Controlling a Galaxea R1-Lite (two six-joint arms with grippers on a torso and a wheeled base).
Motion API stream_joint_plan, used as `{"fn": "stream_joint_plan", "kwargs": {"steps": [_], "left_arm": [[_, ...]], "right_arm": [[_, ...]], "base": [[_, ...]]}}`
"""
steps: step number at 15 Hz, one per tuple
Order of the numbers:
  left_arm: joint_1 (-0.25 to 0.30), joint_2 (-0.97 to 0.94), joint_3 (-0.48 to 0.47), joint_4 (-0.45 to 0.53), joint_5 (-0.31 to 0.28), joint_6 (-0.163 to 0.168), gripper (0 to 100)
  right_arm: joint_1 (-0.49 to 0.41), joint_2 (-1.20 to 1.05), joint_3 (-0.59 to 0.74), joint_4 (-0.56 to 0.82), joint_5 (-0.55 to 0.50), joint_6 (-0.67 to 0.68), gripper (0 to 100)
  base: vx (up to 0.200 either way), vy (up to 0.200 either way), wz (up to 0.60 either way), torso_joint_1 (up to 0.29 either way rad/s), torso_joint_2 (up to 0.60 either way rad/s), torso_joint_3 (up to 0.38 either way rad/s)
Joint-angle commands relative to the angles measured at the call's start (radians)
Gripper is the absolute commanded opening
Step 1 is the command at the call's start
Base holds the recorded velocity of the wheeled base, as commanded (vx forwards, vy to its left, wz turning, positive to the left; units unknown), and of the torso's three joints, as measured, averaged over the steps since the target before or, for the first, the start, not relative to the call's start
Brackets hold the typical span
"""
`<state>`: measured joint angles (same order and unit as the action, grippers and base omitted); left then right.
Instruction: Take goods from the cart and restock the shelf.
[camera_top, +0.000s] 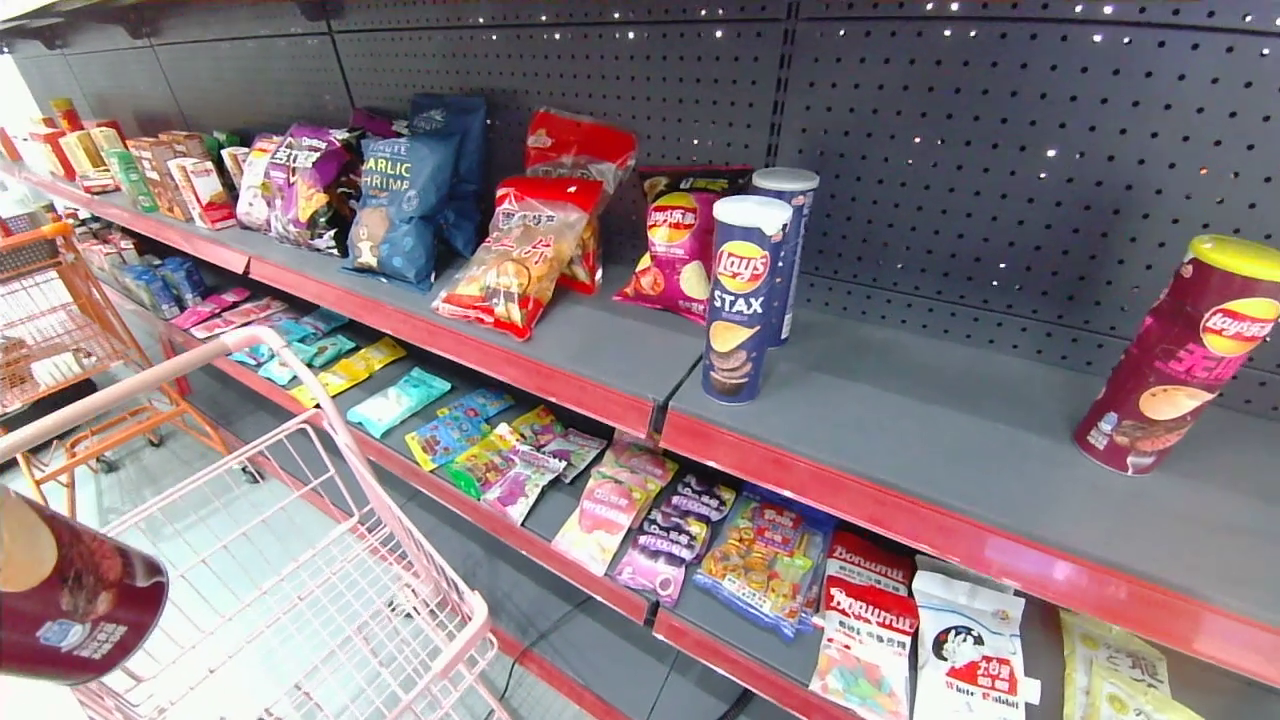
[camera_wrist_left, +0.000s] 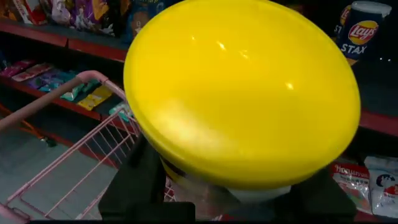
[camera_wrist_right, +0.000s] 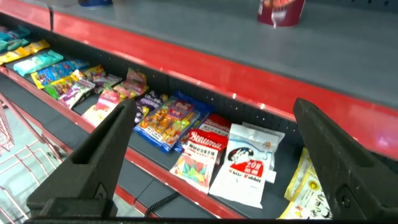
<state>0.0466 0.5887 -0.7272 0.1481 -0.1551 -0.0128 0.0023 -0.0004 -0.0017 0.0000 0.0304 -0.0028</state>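
Note:
A maroon chip can (camera_top: 70, 600) with a yellow lid (camera_wrist_left: 242, 93) hangs over the pink wire cart (camera_top: 300, 560) at the lower left. My left gripper (camera_wrist_left: 236, 202) is shut on it, with dark fingers (camera_wrist_left: 140, 190) on both sides below the lid. A matching maroon can (camera_top: 1175, 355) stands upright at the right on the top shelf (camera_top: 950, 430). Two blue chip cans (camera_top: 742, 300) stand near the shelf's middle, with grey board between them and the maroon can. My right gripper (camera_wrist_right: 214, 112) is open in front of the lower shelf, holding nothing.
Snack bags (camera_top: 520, 250) and boxes fill the left part of the top shelf, against a pegboard back. Candy packets (camera_top: 620, 500) lie along the lower shelf. An orange cart (camera_top: 60, 330) stands at the far left. A red shelf lip (camera_top: 900, 520) juts forward.

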Motion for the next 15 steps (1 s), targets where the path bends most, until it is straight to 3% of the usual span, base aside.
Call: {"fn": "stream_joint_plan", "kwargs": {"steps": [1,5,9,10,12,15], "left_arm": [[-0.001,-0.032,0.035,-0.001,-0.001,0.002,0],[-0.001,-0.052,0.089,-0.002,-0.001,0.033,0],[0.001,-0.087,0.219,-0.041,0.022,0.109,0],[0.001,-0.092,0.239,-0.059,0.040,0.112,0],[0.001,-0.096,0.293,-0.122,0.068,0.128,0],[-0.001,-0.096,0.292,-0.124,0.066,0.129,0]], "right_arm": [[0.001,0.000,0.000,0.000,0.000,0.000,100],[0.001,0.000,0.000,0.000,0.000,0.003,100],[0.001,0.000,0.000,0.000,0.000,0.003,100],[0.001,0.000,0.000,0.000,0.000,0.003,100],[0.001,0.000,0.000,0.000,0.002,0.004,100],[0.001,0.000,0.000,0.000,0.002,0.004,100]], "base": [[0.000,0.000,0.00,0.183,-0.41,-0.242],[0.000,0.000,0.00,0.166,-0.39,-0.222],[0.000,0.000,0.00,0.138,-0.32,-0.177],[0.000,0.000,0.00,0.036,-0.06,-0.032],[0.000,0.000,-0.60,0.017,-0.03,-0.019],[0.000,0.000,-0.60,0.009,-0.01,-0.002]]}}
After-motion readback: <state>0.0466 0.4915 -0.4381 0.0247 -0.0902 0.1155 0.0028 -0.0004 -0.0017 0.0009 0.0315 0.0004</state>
